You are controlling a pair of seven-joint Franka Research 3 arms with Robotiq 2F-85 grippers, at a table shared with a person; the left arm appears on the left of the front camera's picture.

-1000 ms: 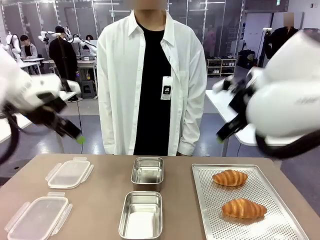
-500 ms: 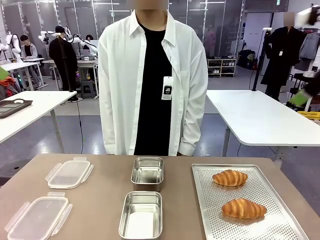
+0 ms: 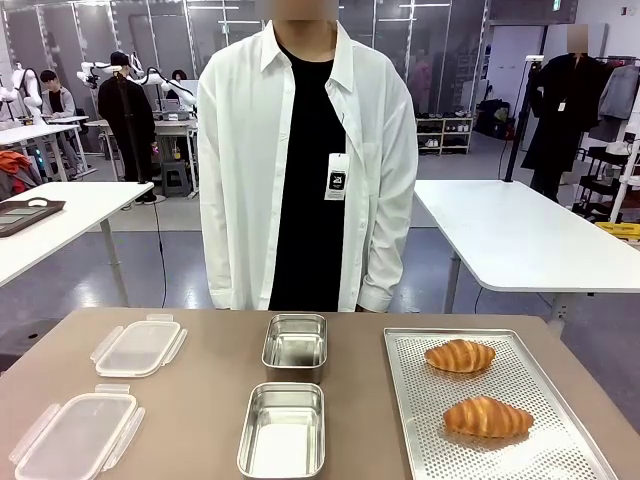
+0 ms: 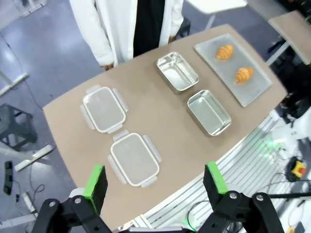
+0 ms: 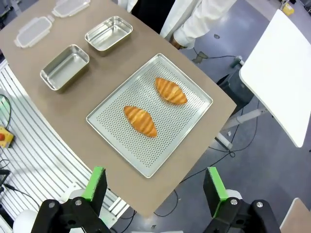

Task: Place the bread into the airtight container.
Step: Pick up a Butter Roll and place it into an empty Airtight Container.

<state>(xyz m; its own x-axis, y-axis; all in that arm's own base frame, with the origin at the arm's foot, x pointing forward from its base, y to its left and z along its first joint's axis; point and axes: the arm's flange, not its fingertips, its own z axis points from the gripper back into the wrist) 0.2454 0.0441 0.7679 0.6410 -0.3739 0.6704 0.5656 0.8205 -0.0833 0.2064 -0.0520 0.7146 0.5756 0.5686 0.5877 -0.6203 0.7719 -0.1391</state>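
Observation:
Two croissant-shaped pieces of bread [image 3: 460,355] [image 3: 487,417] lie on a perforated metal tray [image 3: 402,400] at the table's right. Two open steel airtight containers [image 3: 295,342] [image 3: 283,430] stand in the middle, one behind the other. Their clear clip lids [image 3: 140,347] [image 3: 78,435] lie at the left. My left gripper [image 4: 155,182] hangs open high above the table's lid side, holding nothing. My right gripper [image 5: 154,187] hangs open high above the tray [image 5: 194,104], with the bread [image 5: 140,121] far below it.
A person in a white shirt [image 3: 305,160] stands at the far edge with arms down. White tables [image 3: 510,235] stand behind on both sides. The table's near edge and the floor rails [image 5: 34,160] show below the right gripper.
Both arms, which crossed the front view a second ago, have pulled up and out of it. Nothing on the table has moved.

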